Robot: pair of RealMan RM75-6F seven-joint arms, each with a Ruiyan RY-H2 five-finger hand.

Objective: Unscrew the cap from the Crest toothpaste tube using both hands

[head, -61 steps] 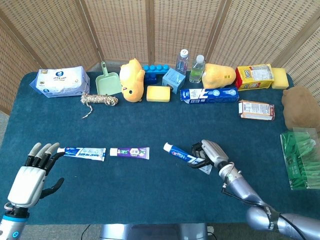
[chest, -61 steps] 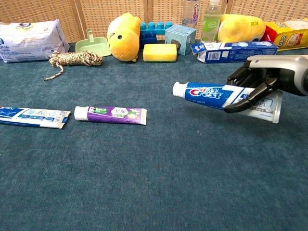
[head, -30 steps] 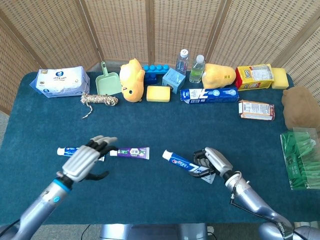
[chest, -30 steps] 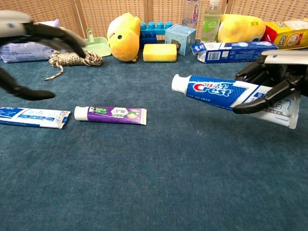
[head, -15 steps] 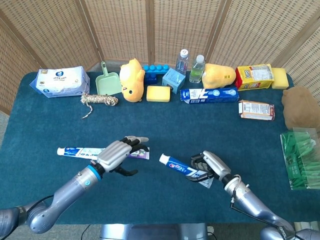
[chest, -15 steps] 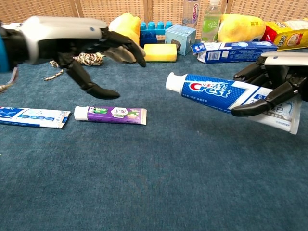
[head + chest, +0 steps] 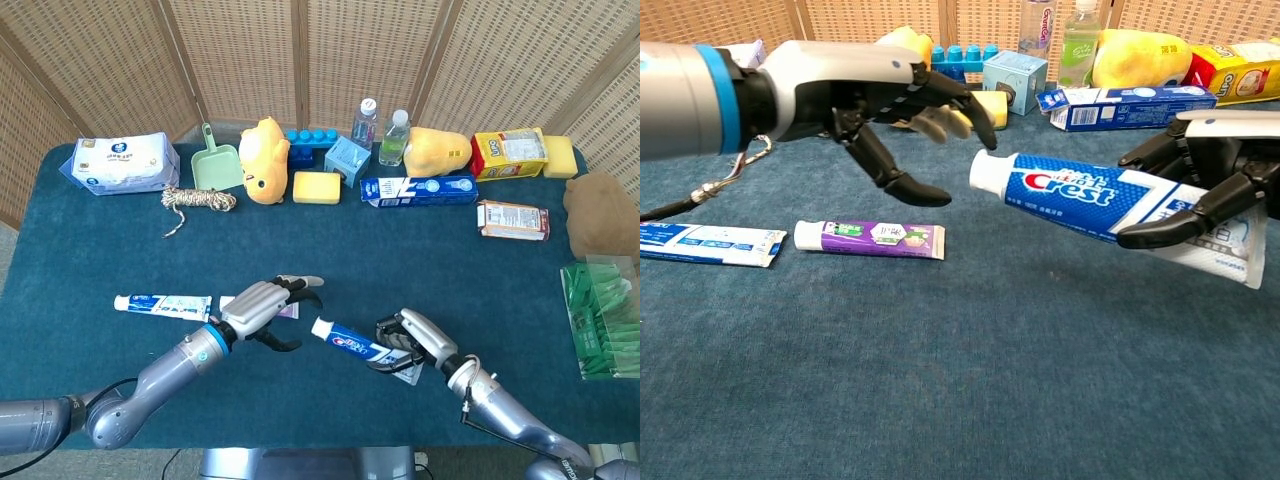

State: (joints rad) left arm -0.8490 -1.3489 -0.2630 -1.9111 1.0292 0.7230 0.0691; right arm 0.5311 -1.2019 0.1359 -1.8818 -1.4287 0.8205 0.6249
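Observation:
My right hand [image 7: 412, 340] [image 7: 1205, 180] grips the blue Crest toothpaste tube [image 7: 1090, 193] [image 7: 355, 346] by its rear half and holds it above the table, with the white cap [image 7: 987, 173] [image 7: 320, 327] pointing left. My left hand [image 7: 262, 308] [image 7: 875, 105] hovers just left of the cap with its fingers spread apart. Its fingertips [image 7: 980, 125] come close to the cap, and no contact shows. The left hand holds nothing.
On the blue tabletop [image 7: 80, 250] lie a purple toothpaste tube [image 7: 872, 238] and a white-and-blue tube [image 7: 708, 243] [image 7: 163, 303], below and left of my left hand. Along the back stand a yellow plush [image 7: 264, 159], sponge [image 7: 317, 187], bottles [image 7: 395, 137], a toothpaste box [image 7: 418, 189] and a rope [image 7: 200, 200].
My left hand has swept right from the table's left side up to the cap. My right hand has lifted the Crest tube and shifted it slightly left.

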